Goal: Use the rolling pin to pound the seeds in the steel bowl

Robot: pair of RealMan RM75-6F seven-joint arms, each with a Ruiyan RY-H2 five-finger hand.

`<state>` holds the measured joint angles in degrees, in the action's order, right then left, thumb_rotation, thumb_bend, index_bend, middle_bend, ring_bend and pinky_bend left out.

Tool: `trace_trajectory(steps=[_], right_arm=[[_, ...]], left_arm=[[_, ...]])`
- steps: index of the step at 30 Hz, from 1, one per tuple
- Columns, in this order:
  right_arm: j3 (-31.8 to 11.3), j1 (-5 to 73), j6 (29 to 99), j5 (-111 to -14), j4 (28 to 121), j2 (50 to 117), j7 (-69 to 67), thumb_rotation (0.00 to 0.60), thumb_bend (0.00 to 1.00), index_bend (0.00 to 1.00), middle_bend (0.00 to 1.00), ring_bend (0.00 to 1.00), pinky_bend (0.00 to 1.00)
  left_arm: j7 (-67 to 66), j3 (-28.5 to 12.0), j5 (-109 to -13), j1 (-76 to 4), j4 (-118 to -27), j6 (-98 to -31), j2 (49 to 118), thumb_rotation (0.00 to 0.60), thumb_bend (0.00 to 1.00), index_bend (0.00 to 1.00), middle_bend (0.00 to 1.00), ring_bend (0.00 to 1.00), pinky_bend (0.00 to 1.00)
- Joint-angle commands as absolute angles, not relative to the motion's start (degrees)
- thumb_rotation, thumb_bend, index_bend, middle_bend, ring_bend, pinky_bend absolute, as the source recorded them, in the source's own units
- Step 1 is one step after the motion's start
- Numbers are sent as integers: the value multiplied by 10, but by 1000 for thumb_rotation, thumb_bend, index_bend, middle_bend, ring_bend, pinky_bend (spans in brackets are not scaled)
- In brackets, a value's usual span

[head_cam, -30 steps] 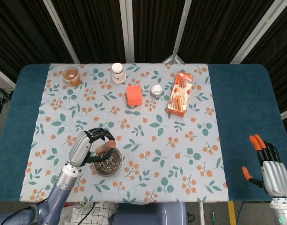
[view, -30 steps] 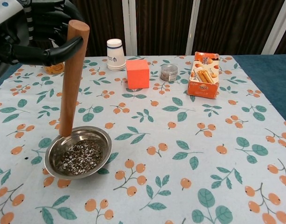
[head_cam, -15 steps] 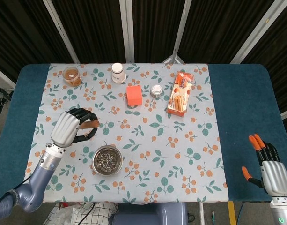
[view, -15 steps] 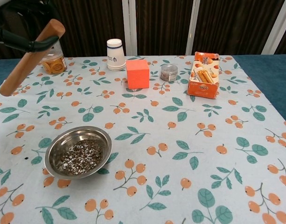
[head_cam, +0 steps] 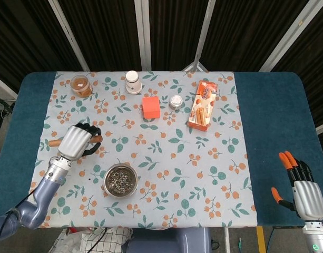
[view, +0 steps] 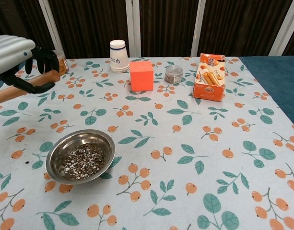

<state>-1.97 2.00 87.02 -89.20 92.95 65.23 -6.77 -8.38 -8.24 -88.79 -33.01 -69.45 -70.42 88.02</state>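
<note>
The steel bowl point(head_cam: 120, 181) point(view: 80, 156) holds crushed seeds and sits near the table's front left. My left hand point(head_cam: 76, 143) point(view: 15, 60) is left of and beyond the bowl, low over the cloth. It grips the wooden rolling pin point(head_cam: 56, 142) point(view: 22, 86), which lies nearly level with its ends sticking out on both sides of the hand. My right hand point(head_cam: 304, 191) hangs off the table's front right corner, fingers apart, holding nothing. The chest view does not show it.
Along the back of the floral cloth point(head_cam: 166, 153) stand a jar of orange contents point(head_cam: 80, 85), a white paper cup point(head_cam: 132, 81) point(view: 118, 55), an orange cube point(head_cam: 151, 107) point(view: 141, 75), a small tin point(head_cam: 176, 101) point(view: 173, 74) and an open biscuit box point(head_cam: 202, 105) point(view: 210, 82).
The left hand carried the rolling pin away from above the bowl, swung left and back, and tipped it from upright to nearly level near the cloth. The right hand stayed still.
</note>
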Motion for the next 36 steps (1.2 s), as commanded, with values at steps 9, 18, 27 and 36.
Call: trace_trajectory(steps=[9,18,27,36], right_arm=[[-19,19,873,-894,930,652,-68,600,366,0,0,0,0],[-18,18,875,-896,929,652,-70,600,367,0,0,0,0],[-19,17,877,-895,926,650,-73,600,367,0,0,0,0],[-20,17,890,-909,914,655,-49,600,367,0,0,0,0]], left_arm=[[-105,-76,-865,-335,-683,-690,917,600,615,649,758,426,462],[-150,-81,-813,-323,-727,-671,911,600,336,212,185,57,158],[-110,-86,-807,-276,-837,-739,856,600,237,123,77,0,79],[-67,-8,-872,-162,-975,-859,718,600,88,9,0,0,0]])
